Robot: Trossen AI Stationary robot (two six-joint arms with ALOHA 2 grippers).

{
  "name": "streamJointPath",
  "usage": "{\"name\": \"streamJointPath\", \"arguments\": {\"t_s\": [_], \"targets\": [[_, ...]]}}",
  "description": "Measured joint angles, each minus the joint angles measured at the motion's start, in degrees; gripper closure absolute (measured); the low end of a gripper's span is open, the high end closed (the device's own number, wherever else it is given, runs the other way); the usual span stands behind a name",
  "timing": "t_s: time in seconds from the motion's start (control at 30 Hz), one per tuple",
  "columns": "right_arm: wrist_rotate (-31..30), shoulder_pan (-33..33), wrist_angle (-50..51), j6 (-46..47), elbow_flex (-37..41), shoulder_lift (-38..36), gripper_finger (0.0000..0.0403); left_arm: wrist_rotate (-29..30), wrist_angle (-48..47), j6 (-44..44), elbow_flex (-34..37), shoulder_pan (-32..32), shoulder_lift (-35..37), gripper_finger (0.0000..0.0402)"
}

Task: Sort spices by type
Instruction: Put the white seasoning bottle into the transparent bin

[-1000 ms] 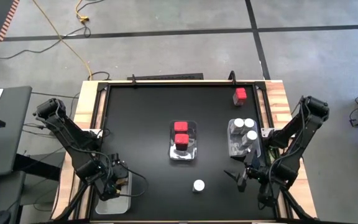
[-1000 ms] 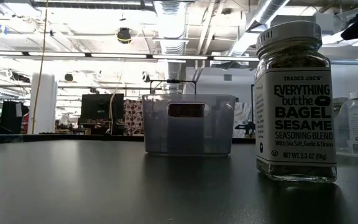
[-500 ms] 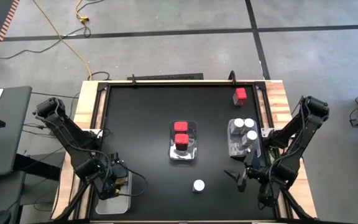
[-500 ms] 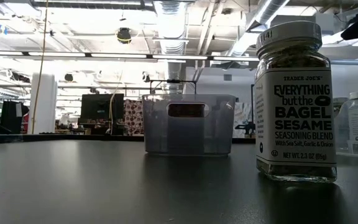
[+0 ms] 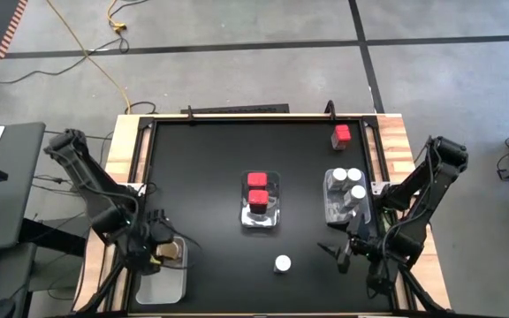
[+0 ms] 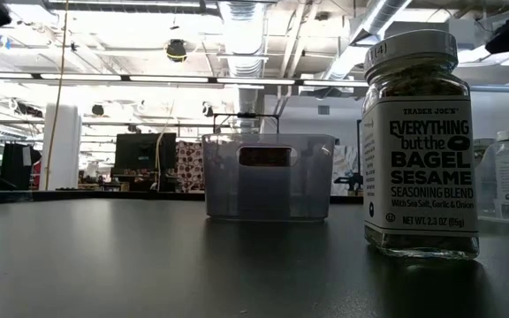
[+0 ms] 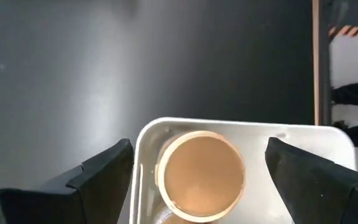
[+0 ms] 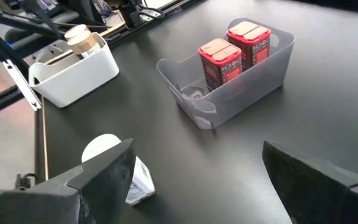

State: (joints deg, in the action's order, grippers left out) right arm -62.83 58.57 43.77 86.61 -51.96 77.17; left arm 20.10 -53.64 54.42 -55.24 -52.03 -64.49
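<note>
Change since earlier: left gripper (image 5: 155, 252) has lifted and drawn back from the white bin (image 5: 160, 284) at the near left corner, its fingers (image 7: 101, 171) spreading wider on the way; nothing else on the table has shifted.
Left tool: fingers wide apart with nothing between them, hanging above a tan-lidded jar (image 7: 201, 175) that stands upright inside the white bin.
Right tool: right gripper (image 5: 341, 252) spread wide and empty, waiting high near the front right, just beside the white-lidded jar (image 5: 282, 263).
Sorted so far: two red-topped tins (image 5: 258, 188) in the middle clear bin (image 5: 272, 219); three white-lidded jars (image 5: 345, 183) in the right clear bin (image 5: 330, 208).
Still loose: the white-lidded jar near the front centre, and one red-topped tin (image 5: 341, 136) at the far right corner.
Handling, loose jar: looks like glass, so stiff and smooth, probably light but slippery and breakable if tipped; its paper label (image 6: 421, 171) should give some grip.
Where to hold: across the round body just under the lid, jaws level, so it stays upright.
Handling, red tin: flat sides suit a squeeze across two opposite faces.
</note>
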Motion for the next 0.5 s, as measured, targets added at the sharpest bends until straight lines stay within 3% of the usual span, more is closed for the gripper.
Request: {"name": "streamJointPath", "arguments": {"t_s": [0.33,0.5], "targets": [[-0.04,-2.39,-8.69,-0.07,0.0,0.02,0.0026,1.38,0.58,-11.28,0.0,0.01,9.07,0.0052],[-0.07,-4.54,-10.29,0.29,0.0,0.02,0.0026,8.47,0.59,-11.21,0.0,0.02,10.56,0.0052]]}}
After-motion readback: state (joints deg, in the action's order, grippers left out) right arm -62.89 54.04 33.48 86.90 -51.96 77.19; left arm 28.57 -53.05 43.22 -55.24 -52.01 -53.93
